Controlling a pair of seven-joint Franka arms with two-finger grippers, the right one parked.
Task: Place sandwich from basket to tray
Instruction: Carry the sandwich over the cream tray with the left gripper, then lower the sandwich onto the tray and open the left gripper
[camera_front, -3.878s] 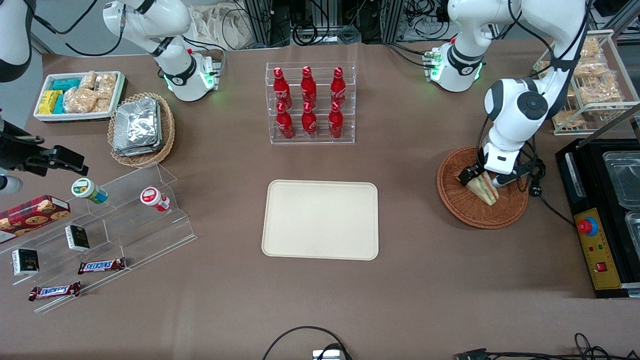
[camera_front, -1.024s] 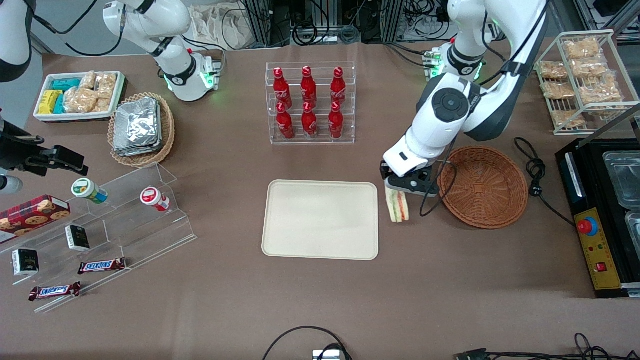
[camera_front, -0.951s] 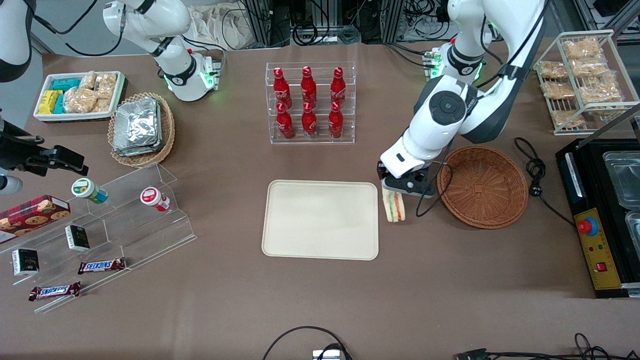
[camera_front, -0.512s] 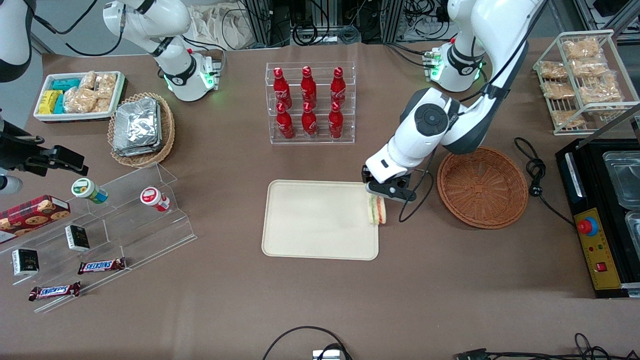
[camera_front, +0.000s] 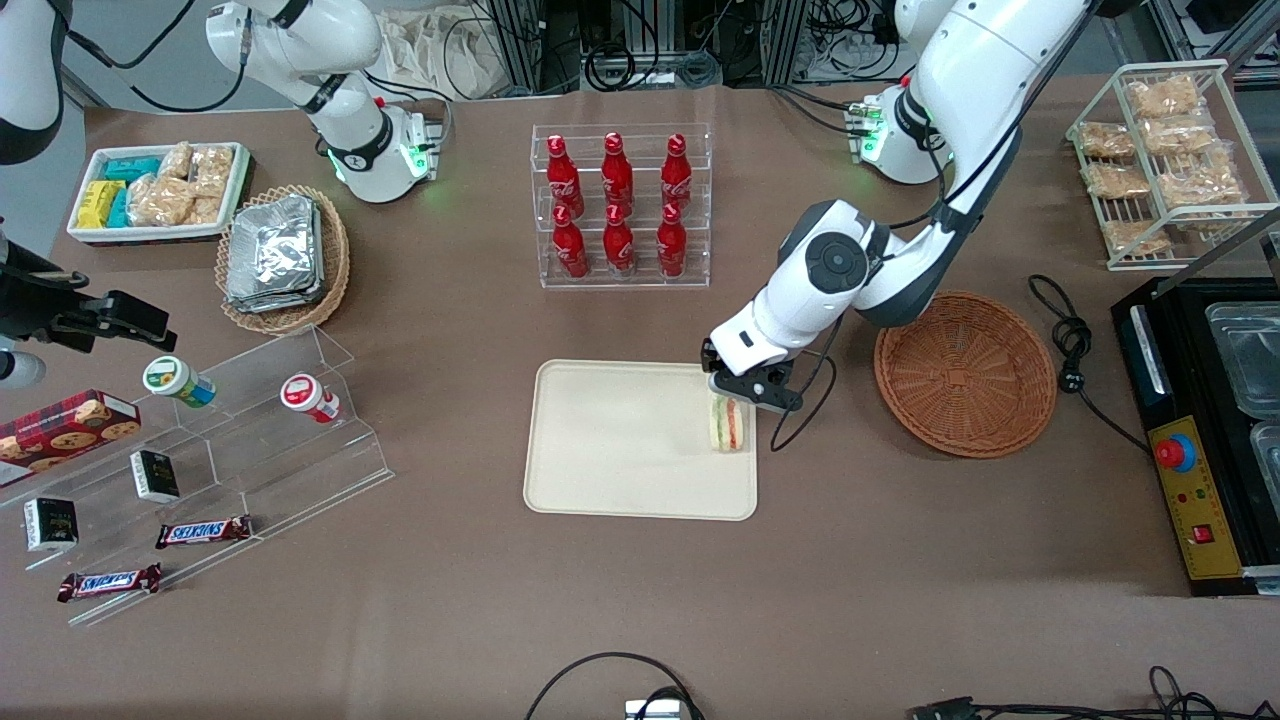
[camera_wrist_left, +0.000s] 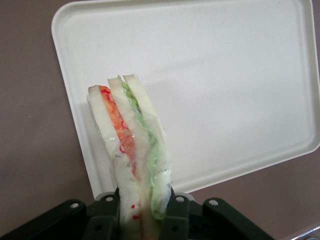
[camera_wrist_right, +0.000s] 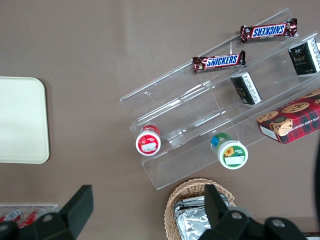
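Note:
My left gripper (camera_front: 738, 392) is shut on the sandwich (camera_front: 728, 425), a clear-wrapped white-bread wedge with green, orange and red layers. It holds the sandwich above the edge of the cream tray (camera_front: 620, 450) that lies toward the basket. In the left wrist view the sandwich (camera_wrist_left: 131, 145) sticks out from between the two black fingers (camera_wrist_left: 106, 215), with the tray (camera_wrist_left: 225, 85) below it. The reddish-brown wicker basket (camera_front: 965, 373) stands empty toward the working arm's end of the table.
A clear rack of red bottles (camera_front: 620, 205) stands farther from the front camera than the tray. A black cable (camera_front: 1068, 345) lies beside the basket, next to a black machine (camera_front: 1205, 430). A tan basket with foil packs (camera_front: 282, 258) and an acrylic stand with snacks (camera_front: 210, 440) lie toward the parked arm's end.
My gripper has carried the sandwich out of the basket and sideways over the table, and now holds it over the tray's edge. The basket is left empty.

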